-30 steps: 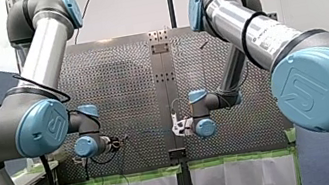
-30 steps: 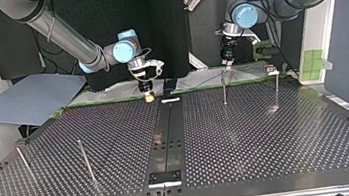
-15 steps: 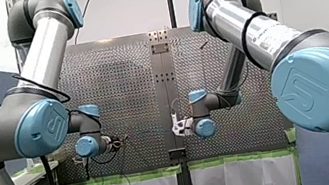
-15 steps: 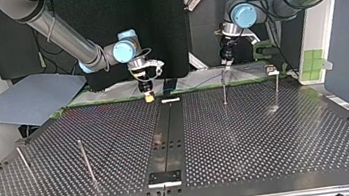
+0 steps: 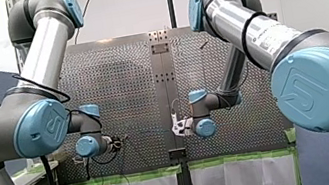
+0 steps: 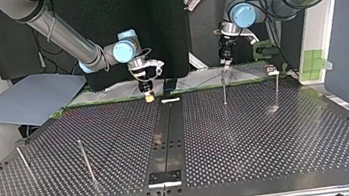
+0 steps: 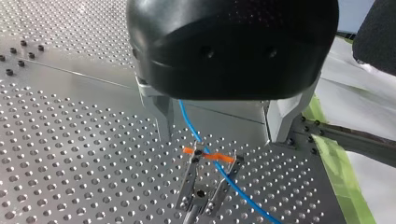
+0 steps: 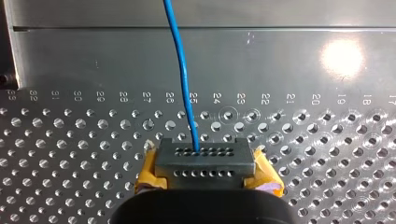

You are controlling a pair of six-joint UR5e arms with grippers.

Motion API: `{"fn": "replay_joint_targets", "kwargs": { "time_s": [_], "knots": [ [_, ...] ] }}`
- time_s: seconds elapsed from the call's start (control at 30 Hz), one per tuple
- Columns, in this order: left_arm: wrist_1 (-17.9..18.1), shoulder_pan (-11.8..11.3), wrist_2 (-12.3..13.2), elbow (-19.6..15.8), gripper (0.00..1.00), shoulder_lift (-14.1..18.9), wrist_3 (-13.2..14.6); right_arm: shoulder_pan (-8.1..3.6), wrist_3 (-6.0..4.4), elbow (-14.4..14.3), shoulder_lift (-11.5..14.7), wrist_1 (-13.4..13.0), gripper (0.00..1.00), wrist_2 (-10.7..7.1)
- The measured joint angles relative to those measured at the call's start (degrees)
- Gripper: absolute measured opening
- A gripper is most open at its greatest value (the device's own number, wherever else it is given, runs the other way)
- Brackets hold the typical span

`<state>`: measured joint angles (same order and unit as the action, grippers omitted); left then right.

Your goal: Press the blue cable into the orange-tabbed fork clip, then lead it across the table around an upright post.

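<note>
In the left wrist view the blue cable (image 7: 190,126) runs down between my left gripper's (image 7: 219,136) two metal fingers, which stand wide apart and do not touch it. Just ahead of them the cable passes between the prongs of the metal fork clip (image 7: 205,186) at its orange tabs (image 7: 210,155). My right gripper (image 8: 208,173) has its yellow pads shut on a dark grey connector block (image 8: 205,156), and the blue cable (image 8: 181,70) leaves that block. In the top view my left gripper (image 6: 225,65) hangs above a thin upright post (image 6: 223,91); my right gripper (image 6: 147,92) is near the centre rail.
A second post (image 6: 276,88) stands to the right of the first in the top view, and two leaning rods (image 6: 86,161) (image 6: 24,164) stand at the near left. A grey sheet (image 6: 31,98) lies off the table's far left corner. Green tape (image 7: 334,163) lines the table's edge.
My left gripper has stayed in place above the clip. My right gripper has stayed in place with the connector block.
</note>
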<state>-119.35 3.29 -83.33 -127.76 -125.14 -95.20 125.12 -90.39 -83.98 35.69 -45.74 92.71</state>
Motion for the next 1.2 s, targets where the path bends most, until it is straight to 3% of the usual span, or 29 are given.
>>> {"fn": "replay_joint_targets", "kwargs": {
  "time_s": [0.4, 0.63, 0.9, 1.2],
  "knots": [
    [-1.61, 1.84, -0.09, 0.04, 1.00, 0.02, 2.65, -0.01, -0.06, -0.01, -0.08, 0.08, 0.00, -0.10],
    [-1.79, 4.66, -1.87, 0.91, 1.00, 0.04, 4.14, -0.01, -0.04, -0.01, -0.15, 0.06, 0.00, -0.14],
    [-2.26, 8.41, -5.56, 4.35, 1.00, 0.02, 1.58, -0.01, -0.06, -0.01, -0.25, 0.18, 0.00, -0.22],
    [-3.23, 13.37, -10.51, 8.05, 1.00, -0.32, -3.32, -0.01, -0.06, -0.01, -0.34, 0.21, 0.00, -0.24]
  ]
}}
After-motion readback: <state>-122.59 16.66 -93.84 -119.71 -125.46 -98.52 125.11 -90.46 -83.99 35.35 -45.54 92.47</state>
